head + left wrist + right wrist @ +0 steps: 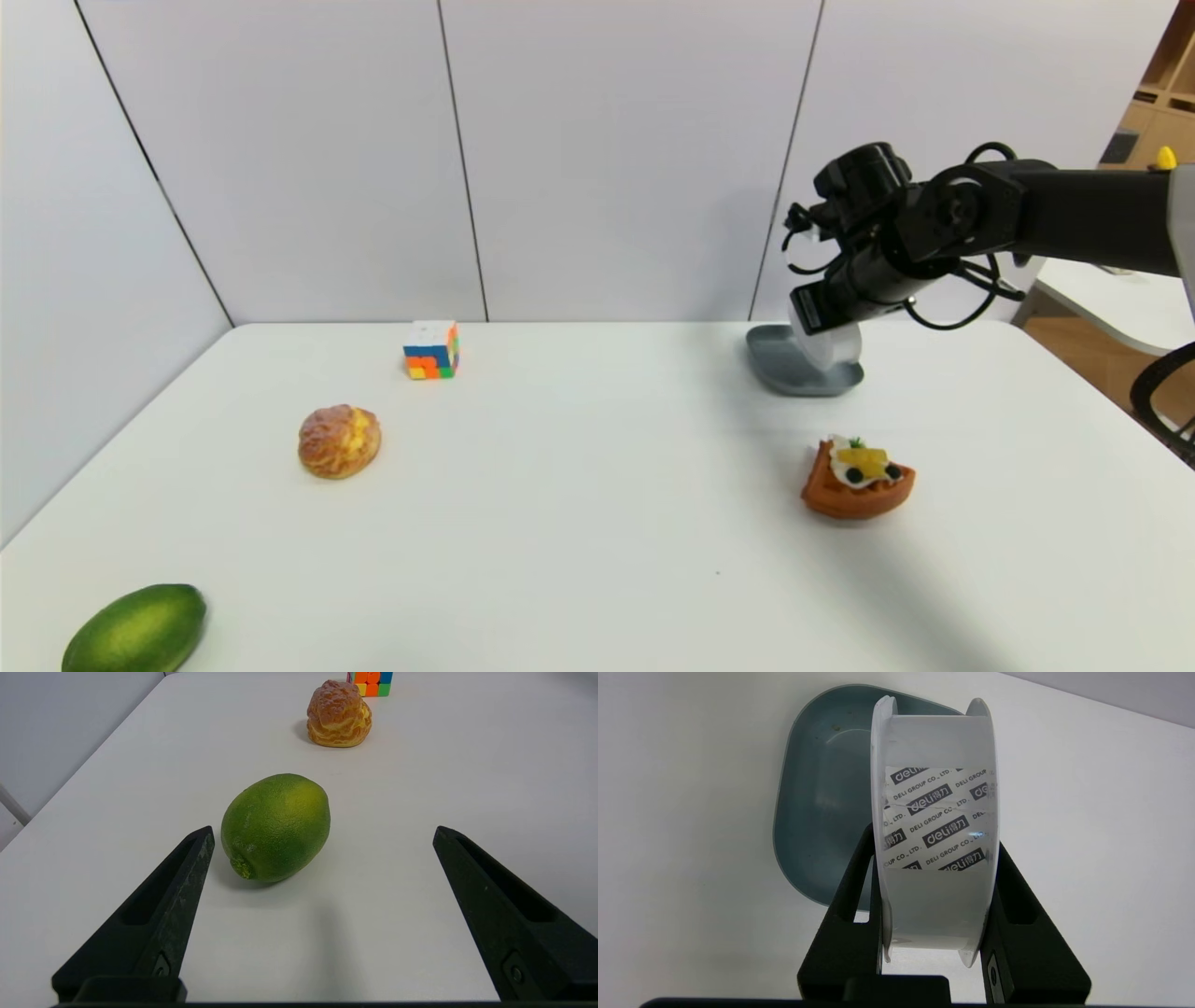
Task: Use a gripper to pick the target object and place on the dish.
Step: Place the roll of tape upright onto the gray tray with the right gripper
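The target object [836, 353], a white plastic tape roll [936, 812] with printed dark labels on its rim, stands on edge between the jaws of my right gripper [829, 334]. The gripper [934, 837] is shut on the roll's two flat faces. The roll hangs over the near part of the grey-blue dish [789, 373] at the table's far right; whether it touches the dish [817, 812] I cannot tell. My left gripper [322, 830] is open low over the table's near left, with nothing between its fingers.
A green lime [275, 826] lies just ahead of the left gripper's fingers, at the near left corner [135, 630]. A cream puff [339, 441] and a multicoloured cube [431, 349] sit left of centre. A waffle slice [857, 478] lies in front of the dish.
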You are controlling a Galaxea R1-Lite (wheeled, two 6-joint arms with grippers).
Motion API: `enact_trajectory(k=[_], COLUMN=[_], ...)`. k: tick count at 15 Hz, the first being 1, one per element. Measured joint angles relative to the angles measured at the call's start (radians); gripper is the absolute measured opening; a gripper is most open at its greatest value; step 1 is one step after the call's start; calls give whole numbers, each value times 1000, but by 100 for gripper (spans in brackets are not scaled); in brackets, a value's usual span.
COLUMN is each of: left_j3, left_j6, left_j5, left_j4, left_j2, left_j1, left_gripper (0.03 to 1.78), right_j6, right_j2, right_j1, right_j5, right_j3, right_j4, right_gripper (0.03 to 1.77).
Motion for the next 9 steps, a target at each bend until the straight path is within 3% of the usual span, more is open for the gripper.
enact_trajectory(k=[9], left_j3=[0], left_j6=[0], left_j5=[0], left_j4=[0], left_j2=[0], left_j1=[0], left_gripper=[169], right_j6=[2], right_j2=[9], right_j1=[1], right_j5=[0], right_j3=[0], right_j4=[0], right_gripper=[56])
